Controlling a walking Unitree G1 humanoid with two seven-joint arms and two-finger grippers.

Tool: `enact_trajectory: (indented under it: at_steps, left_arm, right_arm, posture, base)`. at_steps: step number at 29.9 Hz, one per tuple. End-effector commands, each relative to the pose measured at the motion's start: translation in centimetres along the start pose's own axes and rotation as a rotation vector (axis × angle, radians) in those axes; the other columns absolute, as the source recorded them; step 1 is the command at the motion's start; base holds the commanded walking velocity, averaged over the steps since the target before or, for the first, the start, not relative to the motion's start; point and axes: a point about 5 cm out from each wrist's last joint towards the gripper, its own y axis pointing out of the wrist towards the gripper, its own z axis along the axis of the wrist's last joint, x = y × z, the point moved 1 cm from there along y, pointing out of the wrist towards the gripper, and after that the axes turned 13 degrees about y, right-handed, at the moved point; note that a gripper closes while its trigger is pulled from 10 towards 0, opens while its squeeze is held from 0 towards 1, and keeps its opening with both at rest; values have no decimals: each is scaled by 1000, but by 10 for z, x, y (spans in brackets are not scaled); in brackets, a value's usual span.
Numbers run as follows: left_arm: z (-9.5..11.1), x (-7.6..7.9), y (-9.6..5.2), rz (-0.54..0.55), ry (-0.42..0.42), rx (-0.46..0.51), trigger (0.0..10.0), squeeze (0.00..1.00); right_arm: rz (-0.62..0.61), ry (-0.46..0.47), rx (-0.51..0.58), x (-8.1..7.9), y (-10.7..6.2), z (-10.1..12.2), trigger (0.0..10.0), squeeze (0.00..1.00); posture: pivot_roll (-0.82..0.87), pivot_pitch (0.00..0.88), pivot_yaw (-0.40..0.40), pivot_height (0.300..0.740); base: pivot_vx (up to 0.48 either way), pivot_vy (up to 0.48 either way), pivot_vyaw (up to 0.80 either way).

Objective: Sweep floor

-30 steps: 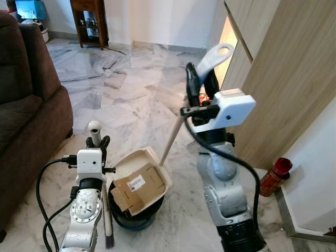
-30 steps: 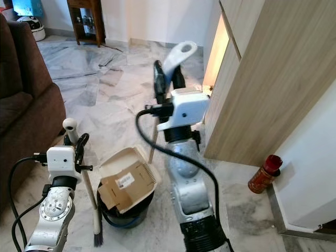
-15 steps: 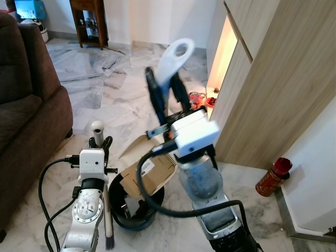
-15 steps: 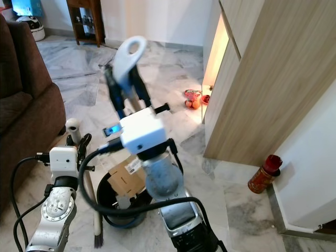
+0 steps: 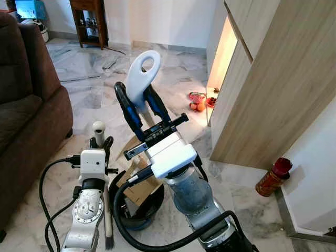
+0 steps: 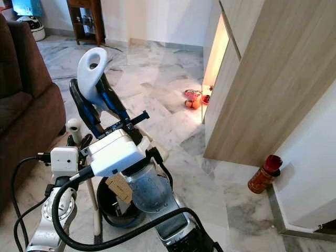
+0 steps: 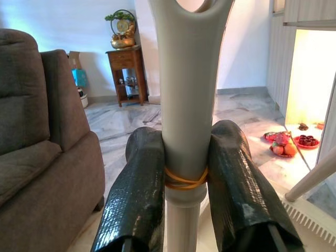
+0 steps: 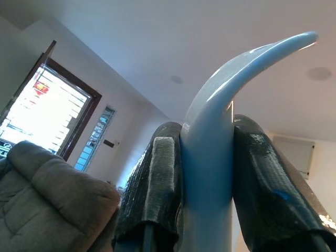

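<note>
My left gripper [image 5: 100, 143] at the lower left is shut on the upright broom handle [image 5: 97, 128]; the bristles [image 5: 109, 242] rest on the floor. The left wrist view has both fingers [image 7: 137, 189] clamped on the grey handle [image 7: 186, 105]. My right gripper [image 5: 140, 107] in the middle is shut on the white looped handle [image 5: 137, 86] of the dustpan [image 5: 130, 147], which is tipped steeply over a dark round bin [image 5: 139, 212]. Brown cardboard [image 5: 139, 185] with a white label lies partly in the bin. My right arm hides much of the pan.
A brown sofa [image 5: 26, 115] stands on the left and a wooden cabinet wall [image 5: 273, 94] on the right. A red bottle [image 5: 273, 176] stands by the white wall. Fruit plates [image 5: 198, 102] lie on the marble floor; a wooden side table [image 5: 89, 21] is at the back.
My right arm swung left and toward me with the dustpan handle, tipping the pan up so the cardboard slid toward the bin. The left arm and broom stayed put.
</note>
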Motion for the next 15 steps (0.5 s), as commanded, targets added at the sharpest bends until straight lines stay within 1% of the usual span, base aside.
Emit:
enact_trajectory:
  at_steps: [1, 7, 8, 10, 12, 13, 15]
  left_arm:
    - [13, -1, 4, -3, 30, 70, 10000, 0]
    - [13, 3, 3, -25, 45, 79, 10000, 0]
    - [13, 3, 3, -25, 45, 79, 10000, 0]
    - [13, 3, 3, -25, 45, 80, 10000, 0]
    - [14, 3, 3, -25, 45, 80, 10000, 0]
    - [14, 4, 4, -25, 44, 80, 10000, 0]
    - [14, 5, 4, -27, 43, 79, 10000, 0]
  right_arm:
    - [-21, 1, 79, -4, 5, 13, 10000, 0]
    - [-31, -64, 68, 1, 5, 9, 10000, 0]
    - [-34, -94, 61, 6, 5, 7, 10000, 0]
    - [-35, -115, 56, 8, 4, 5, 10000, 0]
    - [-49, -156, 32, 17, 4, 0, 10000, 0]
    - [-89, -214, -6, 35, 1, -7, 10000, 0]
    - [-176, -271, -69, 62, -6, -16, 10000, 0]
  posture:
    - [152, 0, -87, 740]
    - [151, 0, -89, 740]
    - [151, 0, -89, 740]
    - [151, 0, -89, 740]
    - [151, 0, -89, 740]
    - [149, 0, -93, 740]
    - [143, 0, -92, 740]
  base:
    - [0, 0, 0]
    - [0, 0, 0]
    - [0, 0, 0]
    - [0, 0, 0]
    - [0, 0, 0]
    - [0, 0, 0]
    - [0, 0, 0]
